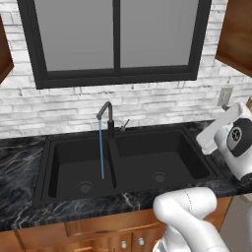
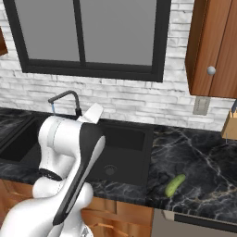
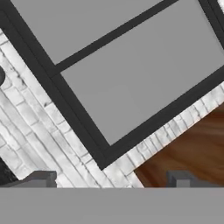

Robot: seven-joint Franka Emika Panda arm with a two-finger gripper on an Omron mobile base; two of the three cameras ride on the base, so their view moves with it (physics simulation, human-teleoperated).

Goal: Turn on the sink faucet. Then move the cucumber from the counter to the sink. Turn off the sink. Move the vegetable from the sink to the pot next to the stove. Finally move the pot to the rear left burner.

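Over left basin of sink [image 1: 59,162], I am seeing faucet [image 1: 107,117] running thin blue stream. Cucumber [image 2: 175,184] lying on counter [image 2: 203,171] right of sink, near front edge. Gripper [image 3: 111,178] pointing at window [image 3: 122,74], fingers spread wide, holding nothing.

The double-basin sink [image 1: 133,162] is set into the tabletop [image 2: 199,162], under the window [image 1: 115,37]. The faucet [image 1: 107,118] stands behind the divider between the basins, its spout over the left basin, with a water stream [image 1: 101,152] falling into it. The cucumber [image 2: 175,184] lies on the tabletop right of the sink, near the front edge. A wall outlet [image 2: 200,105] sits behind it.
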